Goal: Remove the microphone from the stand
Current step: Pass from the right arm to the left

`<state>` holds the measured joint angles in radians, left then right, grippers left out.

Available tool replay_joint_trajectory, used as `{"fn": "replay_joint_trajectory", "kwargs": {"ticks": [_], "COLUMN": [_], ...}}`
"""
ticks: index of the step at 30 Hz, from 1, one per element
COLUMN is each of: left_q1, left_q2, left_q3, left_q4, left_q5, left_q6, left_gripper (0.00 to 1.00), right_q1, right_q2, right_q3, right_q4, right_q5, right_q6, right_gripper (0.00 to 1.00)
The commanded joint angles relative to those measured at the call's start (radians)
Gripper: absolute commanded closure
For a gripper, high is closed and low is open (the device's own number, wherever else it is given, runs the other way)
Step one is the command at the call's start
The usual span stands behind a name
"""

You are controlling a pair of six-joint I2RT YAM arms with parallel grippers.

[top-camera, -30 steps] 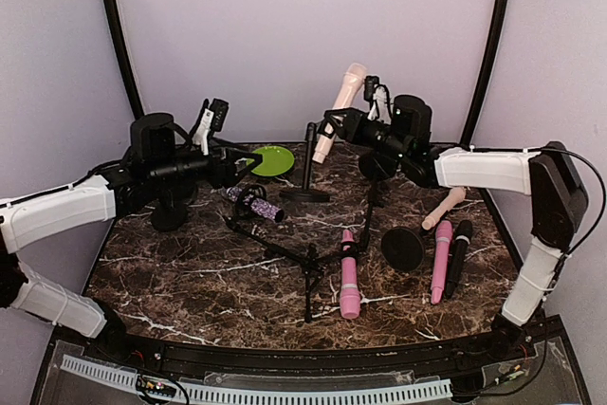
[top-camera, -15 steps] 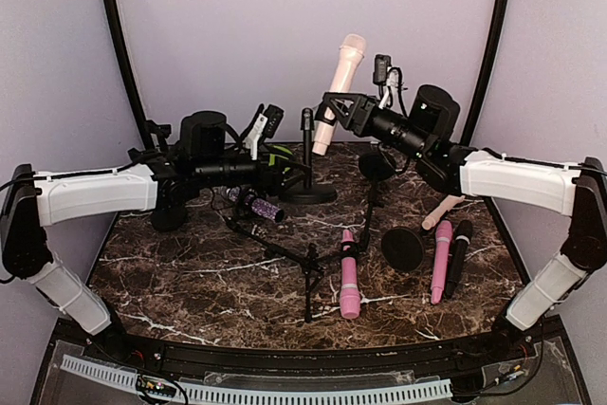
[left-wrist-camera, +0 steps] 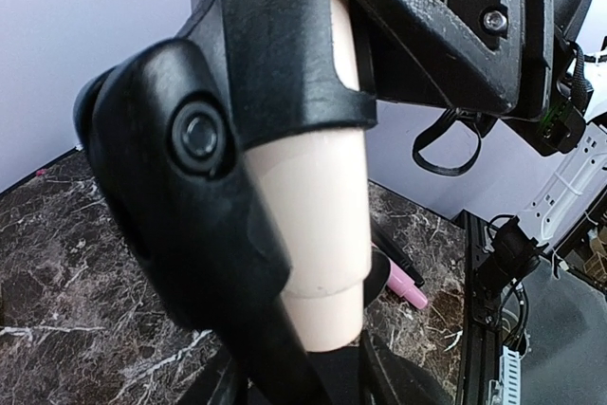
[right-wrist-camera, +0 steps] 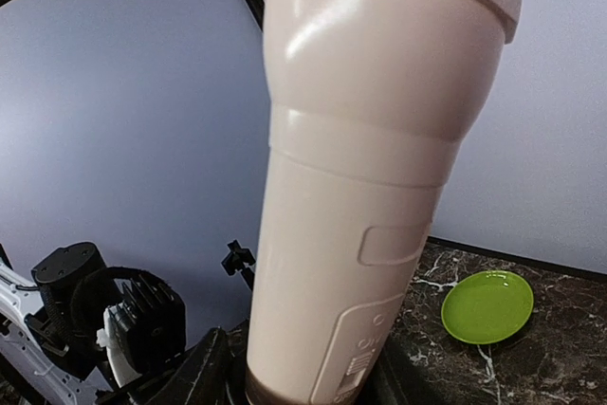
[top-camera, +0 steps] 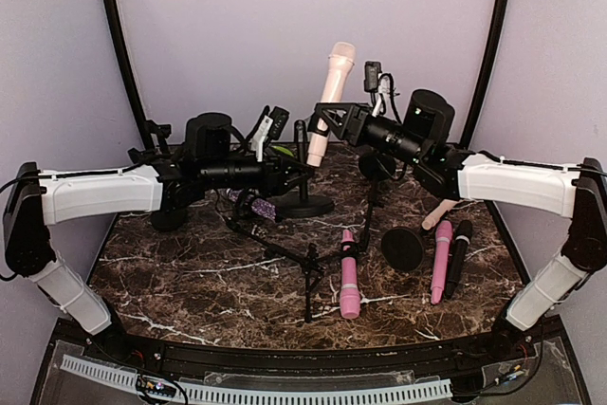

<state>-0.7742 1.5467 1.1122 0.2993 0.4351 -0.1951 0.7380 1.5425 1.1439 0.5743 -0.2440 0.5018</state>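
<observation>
The cream microphone [top-camera: 334, 78] points up and slightly right, with my right gripper [top-camera: 327, 119] shut on its lower body. The right wrist view is filled by the microphone [right-wrist-camera: 370, 139] rising from between my fingers [right-wrist-camera: 313, 388]. The black stand [top-camera: 305, 204] rests on its round base at the back centre. In the left wrist view the stand's clip [left-wrist-camera: 275, 64] still wraps the microphone [left-wrist-camera: 318, 225]. My left gripper [top-camera: 302, 170] is at the stand's pole below the clip, one finger on each side, open. Its fingers barely show at the bottom edge of that view [left-wrist-camera: 313, 381].
On the marble table lie a pink microphone [top-camera: 349, 272], another pink one [top-camera: 442, 261], a black one [top-camera: 459, 255], a cream one [top-camera: 444, 208] and a glittery purple one [top-camera: 256, 204]. A fallen black stand [top-camera: 303, 263] sprawls mid-table. A green plate [right-wrist-camera: 487, 305] sits at the back.
My right gripper raised the microphone, then shifted a little left. My left arm swung right to the stand's pole and its jaws narrowed.
</observation>
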Motion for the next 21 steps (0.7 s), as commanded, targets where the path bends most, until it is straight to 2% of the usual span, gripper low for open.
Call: {"fn": "replay_joint_trajectory", "kwargs": {"ticks": [1, 7, 12, 15, 18, 21], "left_q1": [-0.011, -0.021, -0.023, -0.023, -0.023, -0.023], "left_q2": [-0.003, 0.005, 0.0, -0.011, -0.041, -0.078], "left_q3": [-0.006, -0.003, -0.015, -0.021, -0.045, -0.07], "left_q4": [0.041, 0.041, 0.043, 0.039, 0.034, 0.016], "left_q5": [0.02, 0.015, -0.005, -0.021, -0.041, -0.064], "left_q6": [-0.025, -0.034, -0.037, -0.026, -0.001, 0.018], "left_gripper": [0.59, 0.7, 0.9, 0.98, 1.0, 1.0], "right_q1": [0.021, 0.032, 0.034, 0.034, 0.033, 0.033], "right_q2": [-0.056, -0.06, -0.055, -0.055, -0.053, -0.044], "right_q3": [0.025, 0.024, 0.027, 0.023, 0.013, 0.009], "right_q4": [0.125, 0.127, 0.119, 0.113, 0.111, 0.108], "right_q5": [-0.013, -0.021, -0.02, -0.008, 0.002, -0.003], "right_q6": [0.017, 0.019, 0.012, 0.005, 0.002, 0.003], "right_gripper": [0.94, 0.94, 0.95, 0.94, 0.89, 0.76]}}
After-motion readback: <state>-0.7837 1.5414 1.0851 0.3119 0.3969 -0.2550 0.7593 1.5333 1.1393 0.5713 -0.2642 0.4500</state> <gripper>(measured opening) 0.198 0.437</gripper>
